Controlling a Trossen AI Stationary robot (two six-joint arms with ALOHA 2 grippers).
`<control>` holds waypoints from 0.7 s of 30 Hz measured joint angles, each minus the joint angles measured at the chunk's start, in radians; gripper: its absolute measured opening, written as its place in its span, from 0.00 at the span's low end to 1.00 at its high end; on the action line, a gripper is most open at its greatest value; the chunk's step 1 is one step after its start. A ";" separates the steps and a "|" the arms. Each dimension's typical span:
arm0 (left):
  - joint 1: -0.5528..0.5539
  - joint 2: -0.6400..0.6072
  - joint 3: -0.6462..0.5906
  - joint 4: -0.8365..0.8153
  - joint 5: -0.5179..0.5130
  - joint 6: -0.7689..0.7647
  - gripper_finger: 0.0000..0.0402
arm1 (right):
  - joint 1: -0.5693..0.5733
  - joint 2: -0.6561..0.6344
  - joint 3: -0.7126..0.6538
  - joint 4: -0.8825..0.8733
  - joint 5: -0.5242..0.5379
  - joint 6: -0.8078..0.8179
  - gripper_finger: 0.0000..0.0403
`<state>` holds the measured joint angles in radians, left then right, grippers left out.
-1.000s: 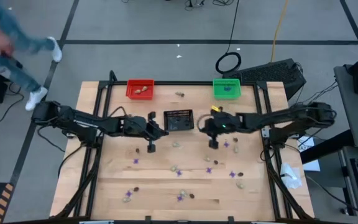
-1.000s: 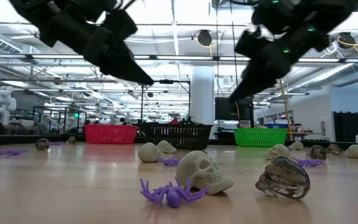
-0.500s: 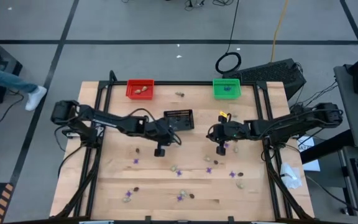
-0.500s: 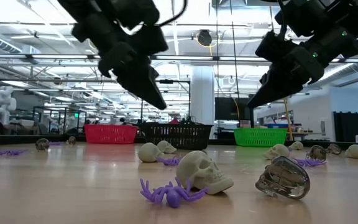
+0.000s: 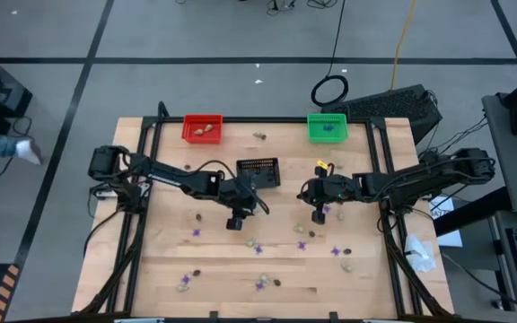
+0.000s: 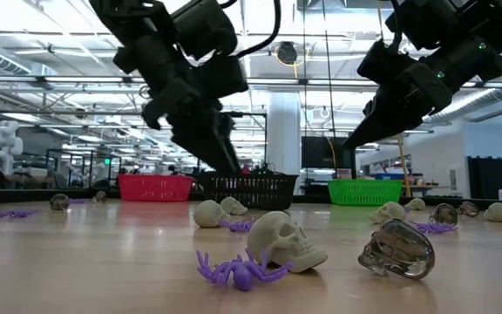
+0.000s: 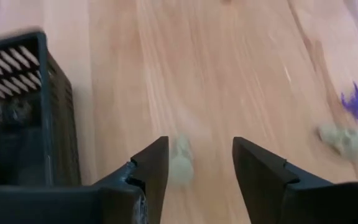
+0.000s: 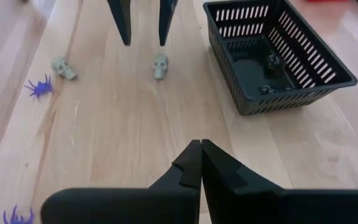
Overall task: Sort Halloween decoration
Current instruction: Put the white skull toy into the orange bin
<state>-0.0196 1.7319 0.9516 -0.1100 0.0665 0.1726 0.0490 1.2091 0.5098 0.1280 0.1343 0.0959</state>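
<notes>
two spread fingers of the left end effector (image 7: 196, 171) are straddling a pale skull (image 7: 180, 167); centering before pinching looks wise.

Large open industrial lab: exposed ceiling trusses (image 6: 77, 83), strip lighting, white column (image 6: 283, 131), taped concrete floor (image 5: 240, 54) around wooden table (image 5: 240, 260).
</notes>
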 joint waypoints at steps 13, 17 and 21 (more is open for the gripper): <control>0.001 0.075 0.005 0.054 -0.071 0.029 0.43 | 0.000 0.000 0.001 0.012 0.000 0.002 0.00; 0.003 0.095 0.006 0.050 -0.071 0.029 0.43 | 0.000 0.000 0.001 0.012 0.000 0.002 0.00; 0.005 0.108 0.007 0.044 -0.072 0.032 0.43 | 0.000 0.000 0.001 0.012 0.000 0.002 0.00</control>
<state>-0.0143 1.8395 0.9589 -0.0659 -0.0051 0.2044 0.0490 1.2091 0.5106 0.1401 0.1345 0.0975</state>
